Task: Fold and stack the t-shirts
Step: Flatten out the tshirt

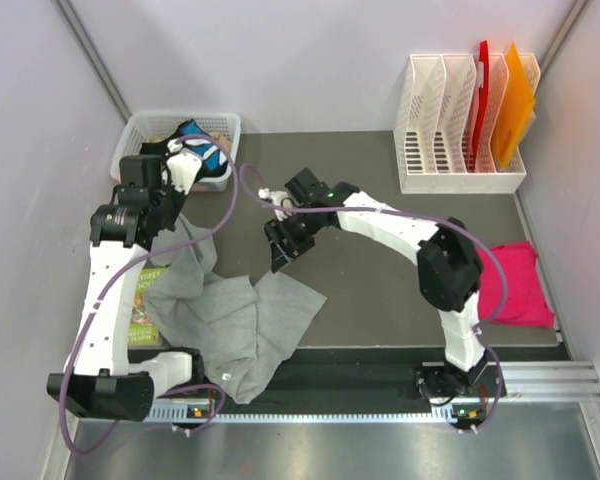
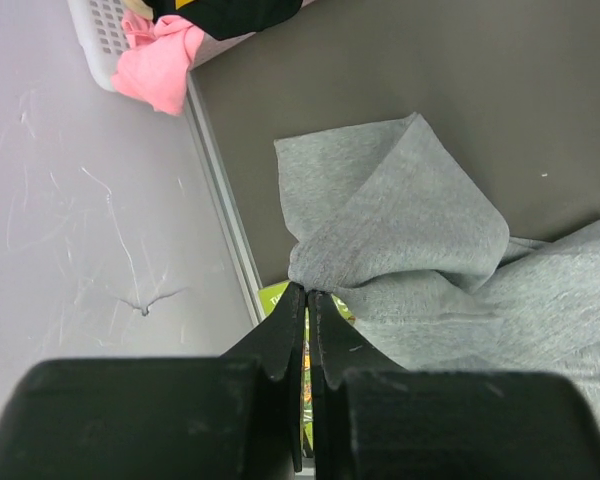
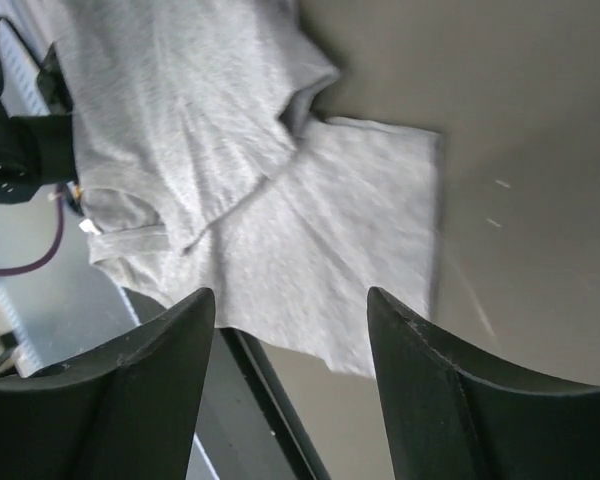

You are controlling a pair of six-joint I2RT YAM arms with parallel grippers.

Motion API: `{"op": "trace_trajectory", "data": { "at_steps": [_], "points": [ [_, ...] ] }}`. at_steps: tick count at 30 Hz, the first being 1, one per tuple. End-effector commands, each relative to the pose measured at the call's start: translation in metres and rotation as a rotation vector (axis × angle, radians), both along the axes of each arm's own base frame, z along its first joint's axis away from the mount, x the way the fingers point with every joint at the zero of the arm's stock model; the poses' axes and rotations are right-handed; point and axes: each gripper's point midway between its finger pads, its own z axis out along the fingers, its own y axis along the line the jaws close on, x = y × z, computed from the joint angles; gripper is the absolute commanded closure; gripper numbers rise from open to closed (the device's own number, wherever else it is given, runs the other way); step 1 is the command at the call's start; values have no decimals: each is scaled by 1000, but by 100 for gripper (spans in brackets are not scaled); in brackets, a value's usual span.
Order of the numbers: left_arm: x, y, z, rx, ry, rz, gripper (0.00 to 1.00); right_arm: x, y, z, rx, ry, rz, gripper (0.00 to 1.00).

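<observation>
The left gripper (image 2: 306,296) is closed on a fold of the grey shirt (image 1: 230,320), which lies crumpled at the table's (image 1: 380,290) left front. The right gripper (image 3: 290,310) hangs wide and empty above it. The pink shirt (image 1: 515,285) lies at the right edge.

The left gripper (image 2: 306,292) has its jaws pressed together on a bunched fold of the grey t-shirt (image 2: 410,230), which fans out from there across the dark mat (image 2: 430,70). Just beyond the shirt's upper-left corner sits a white basket (image 2: 95,30) (pink cloth (image 2: 160,65) spilling over its rim). A bit of green print (image 2: 273,296) peeks out beside the pinched fold.
</observation>
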Motion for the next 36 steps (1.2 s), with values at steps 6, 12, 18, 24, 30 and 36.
{"op": "trace_trajectory", "data": {
  "at_steps": [6,12,18,24,30,36],
  "points": [
    [30,5,-2,22,-55,27,100,-34,56,15,163,54,195,40],
    [35,3,-18,15,-12,17,100,-53,90,0,184,74,246,43],
    [38,2,-18,4,-23,27,100,-64,113,-23,201,108,245,44],
    [35,8,-15,10,-35,69,100,-60,114,-42,181,99,221,49],
    [30,19,-3,9,-78,157,100,-56,90,-48,143,46,217,47],
    [12,19,-13,-22,-44,197,100,-50,71,-55,122,36,187,48]
  ]
}}
